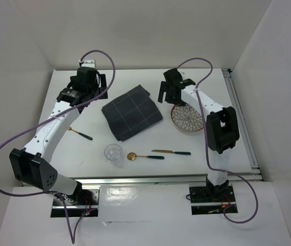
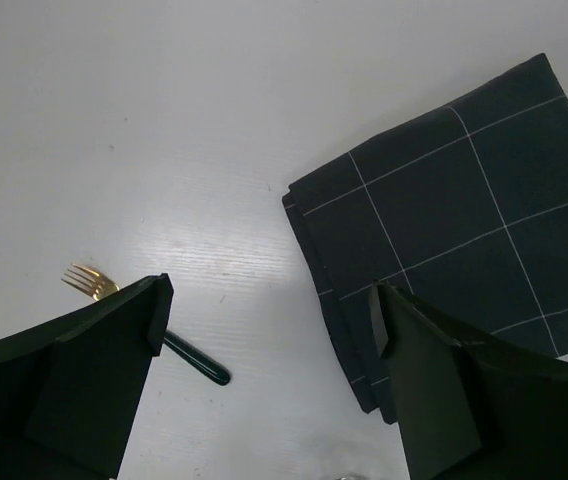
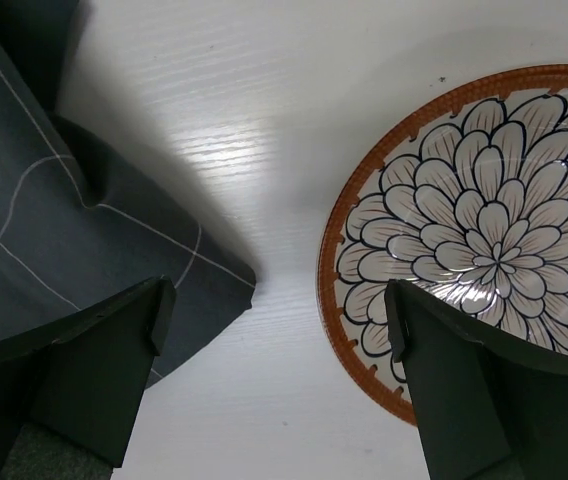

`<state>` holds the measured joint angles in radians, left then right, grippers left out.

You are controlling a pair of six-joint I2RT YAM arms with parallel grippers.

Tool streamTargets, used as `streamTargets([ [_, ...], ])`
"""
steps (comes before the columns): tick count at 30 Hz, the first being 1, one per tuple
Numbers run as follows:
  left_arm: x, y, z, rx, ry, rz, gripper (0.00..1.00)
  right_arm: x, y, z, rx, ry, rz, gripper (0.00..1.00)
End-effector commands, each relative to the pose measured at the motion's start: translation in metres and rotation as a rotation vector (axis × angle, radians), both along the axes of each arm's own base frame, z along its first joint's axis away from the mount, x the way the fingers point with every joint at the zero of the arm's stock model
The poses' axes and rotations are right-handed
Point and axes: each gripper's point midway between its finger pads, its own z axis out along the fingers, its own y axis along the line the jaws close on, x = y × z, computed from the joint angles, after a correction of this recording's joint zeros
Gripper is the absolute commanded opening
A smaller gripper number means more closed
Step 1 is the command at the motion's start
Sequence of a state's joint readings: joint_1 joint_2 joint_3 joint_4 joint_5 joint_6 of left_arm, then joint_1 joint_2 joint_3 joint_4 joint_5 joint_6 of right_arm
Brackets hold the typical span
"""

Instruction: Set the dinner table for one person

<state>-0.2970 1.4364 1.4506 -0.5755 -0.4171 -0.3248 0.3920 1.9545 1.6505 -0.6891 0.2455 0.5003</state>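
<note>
On the white dinner table (image 1: 135, 82) lie a dark grey checked mat (image 1: 131, 111), a flower-patterned plate (image 1: 187, 118) with a brown rim, a glass (image 1: 113, 152), a gold spoon (image 1: 144, 156), a gold knife (image 1: 171, 151) and a gold fork (image 1: 80, 134), all with dark handles. My left gripper (image 1: 87, 77) is open and empty, held above the table left of the mat (image 2: 454, 200), with the fork (image 2: 144, 320) below it. My right gripper (image 1: 172, 88) is open and empty, over the gap between the mat (image 3: 74, 220) and the plate (image 3: 474, 240).
White walls close in the table on the left, back and right. A metal rail (image 1: 240, 118) runs along the table's right edge. The arm bases (image 1: 135, 197) stand at the near edge.
</note>
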Motion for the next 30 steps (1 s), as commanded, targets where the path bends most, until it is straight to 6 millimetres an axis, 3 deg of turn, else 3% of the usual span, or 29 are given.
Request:
streamTargets([
  [1, 0.007, 0.007, -0.004, 0.000, 0.029, 0.074, 0.99, 0.011, 0.007, 0.039, 0.052, -0.109, 0.012, 1.00],
  [2, 0.009, 0.007, 0.002, -0.006, 0.023, 0.091, 0.99, 0.010, 0.009, 0.044, 0.062, -0.116, 0.018, 1.00],
  [8, -0.001, 0.005, -0.012, -0.057, 0.096, 0.141, 0.99, -0.002, 0.042, 0.063, 0.089, -0.148, 0.138, 1.00],
  [12, -0.016, -0.006, -0.024, -0.180, 0.102, 0.128, 0.99, -0.028, 0.085, 0.068, 0.113, -0.133, 0.260, 1.00],
  [13, -0.016, -0.010, -0.025, -0.202, 0.107, 0.118, 0.99, -0.043, 0.105, 0.067, 0.113, -0.120, 0.321, 1.00],
  [15, -0.027, -0.006, -0.031, -0.218, 0.159, 0.143, 0.99, -0.056, 0.130, 0.059, 0.110, -0.101, 0.393, 0.99],
  [16, -0.031, -0.002, -0.035, -0.229, 0.178, 0.173, 0.99, -0.072, 0.151, 0.053, 0.101, -0.089, 0.456, 0.98],
  [20, -0.045, 0.015, -0.058, -0.246, 0.278, 0.280, 0.99, -0.092, 0.194, 0.013, 0.043, -0.040, 0.579, 0.98],
  [22, -0.053, 0.027, -0.073, -0.284, 0.338, 0.361, 0.99, -0.093, 0.208, 0.009, 0.013, -0.054, 0.626, 0.98],
  [23, -0.055, 0.030, -0.078, -0.297, 0.353, 0.380, 0.98, -0.100, 0.221, -0.002, 0.012, -0.034, 0.655, 0.98],
  [29, -0.063, 0.051, -0.102, -0.383, 0.414, 0.454, 0.97, -0.103, 0.267, -0.007, 0.016, -0.065, 0.778, 0.96],
  [30, -0.060, 0.053, -0.100, -0.399, 0.403, 0.456, 0.96, -0.107, 0.274, -0.023, 0.001, -0.036, 0.805, 0.96],
])
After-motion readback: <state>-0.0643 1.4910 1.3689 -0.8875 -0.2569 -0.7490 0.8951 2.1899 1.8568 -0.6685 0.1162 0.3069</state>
